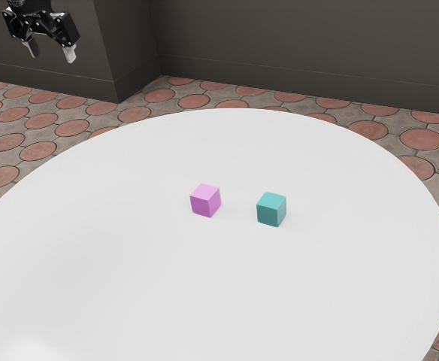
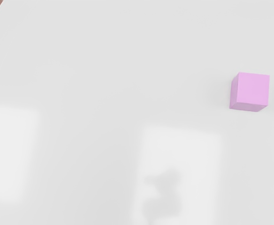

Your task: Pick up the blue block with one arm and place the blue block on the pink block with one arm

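Distance decides it: black two-finger claw hangs released, empty, well apart from small pink cube; small teal-blue cube lies just beyond that, farther from claw.

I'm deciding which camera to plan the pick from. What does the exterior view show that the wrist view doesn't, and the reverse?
Exterior view adds: the gripper, open, up at the exterior view's upper left and well away from both blocks, and the blue block, resting apart from the pink block on its exterior-view right.
Wrist view adds: a close look down at the tabletop, with pale reflections and a faint dark smudge.
Shared: the pink block and the white table.
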`<state>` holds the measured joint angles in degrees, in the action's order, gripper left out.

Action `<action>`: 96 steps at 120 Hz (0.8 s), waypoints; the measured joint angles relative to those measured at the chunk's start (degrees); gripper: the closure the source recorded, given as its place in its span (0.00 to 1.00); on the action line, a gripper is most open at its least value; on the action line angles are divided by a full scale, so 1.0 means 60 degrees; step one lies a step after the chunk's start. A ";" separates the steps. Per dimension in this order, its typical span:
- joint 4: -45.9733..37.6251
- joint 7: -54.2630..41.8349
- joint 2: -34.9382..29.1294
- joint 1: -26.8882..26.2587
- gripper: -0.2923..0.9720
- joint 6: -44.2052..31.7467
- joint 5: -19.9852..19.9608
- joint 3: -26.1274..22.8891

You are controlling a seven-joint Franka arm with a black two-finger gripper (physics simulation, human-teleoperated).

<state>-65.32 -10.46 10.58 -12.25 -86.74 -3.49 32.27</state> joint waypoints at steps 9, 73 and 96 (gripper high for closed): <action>-0.0010 -0.0002 -0.0006 0.0081 0.25 0.0000 -0.0106 0.0011; 0.1601 0.0538 -0.0621 -0.3105 0.25 0.0687 0.1012 0.0064; -0.3081 0.0720 -0.2273 -0.2578 0.24 -0.0370 0.0685 0.0282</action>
<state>-83.81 -6.14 -3.05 -27.71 -88.96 0.62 33.96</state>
